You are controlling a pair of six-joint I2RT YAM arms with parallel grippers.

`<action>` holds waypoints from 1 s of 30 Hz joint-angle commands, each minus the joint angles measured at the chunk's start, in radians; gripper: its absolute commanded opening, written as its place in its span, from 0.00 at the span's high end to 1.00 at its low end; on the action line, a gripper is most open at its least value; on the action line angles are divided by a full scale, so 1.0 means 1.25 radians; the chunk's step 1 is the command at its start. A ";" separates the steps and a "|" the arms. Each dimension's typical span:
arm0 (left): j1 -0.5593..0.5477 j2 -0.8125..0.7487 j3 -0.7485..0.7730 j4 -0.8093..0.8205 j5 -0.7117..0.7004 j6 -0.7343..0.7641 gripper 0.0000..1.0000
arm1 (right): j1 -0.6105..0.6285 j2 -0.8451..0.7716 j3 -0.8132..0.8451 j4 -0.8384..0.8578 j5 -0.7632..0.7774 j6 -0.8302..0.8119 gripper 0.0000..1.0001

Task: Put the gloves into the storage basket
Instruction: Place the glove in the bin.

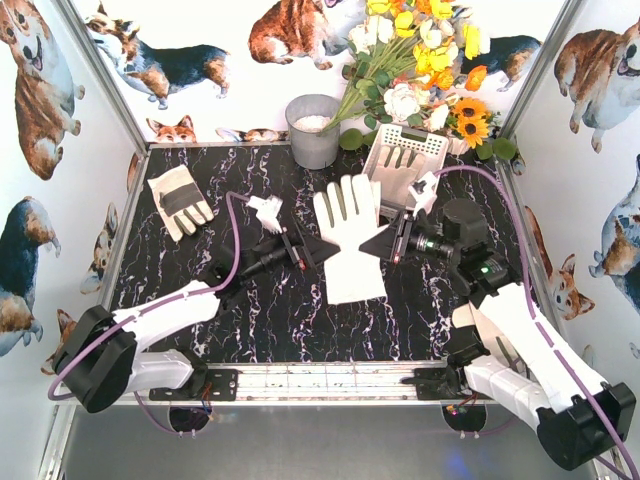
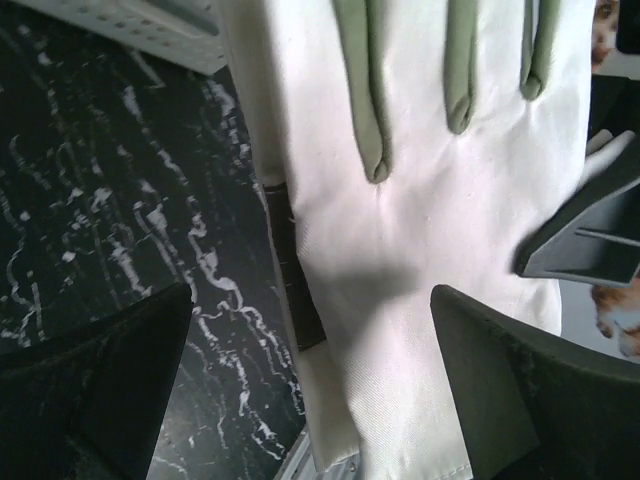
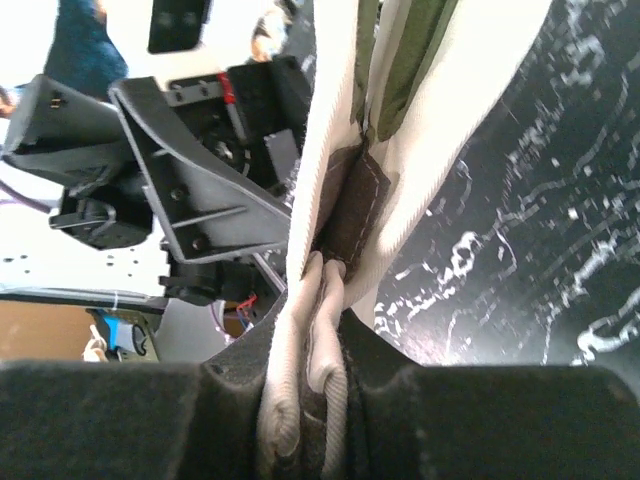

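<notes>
A large cream-white glove (image 1: 350,225) hangs upright between my two grippers at the table's middle, its fingers pointing away from me. My right gripper (image 1: 377,243) is shut on its right edge; in the right wrist view the folded fabric (image 3: 460,110) is pinched between the jaws (image 3: 320,400). My left gripper (image 1: 318,252) is open at the glove's left edge, with the glove (image 2: 440,220) partly between its jaws (image 2: 310,400). The white slotted storage basket (image 1: 410,140) stands tilted at the back right with a glove (image 1: 400,172) in it. Another grey-panelled glove (image 1: 178,200) lies at the far left.
A grey metal bucket (image 1: 313,130) stands at the back centre, left of the basket. Artificial flowers (image 1: 420,60) lean over the back right corner. Patterned walls enclose the black marbled table (image 1: 220,330). The basket's corner (image 2: 130,25) shows in the left wrist view.
</notes>
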 commanded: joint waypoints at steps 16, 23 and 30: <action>0.018 -0.089 0.044 0.121 0.094 0.020 0.62 | -0.005 -0.021 0.076 0.113 0.027 0.020 1.00; 0.017 -0.022 0.176 -0.063 0.016 0.125 1.00 | -0.012 0.025 0.101 0.016 0.204 -0.020 1.00; 0.016 0.212 0.387 -0.186 -0.075 0.248 1.00 | -0.017 0.116 0.140 -0.052 0.454 -0.073 1.00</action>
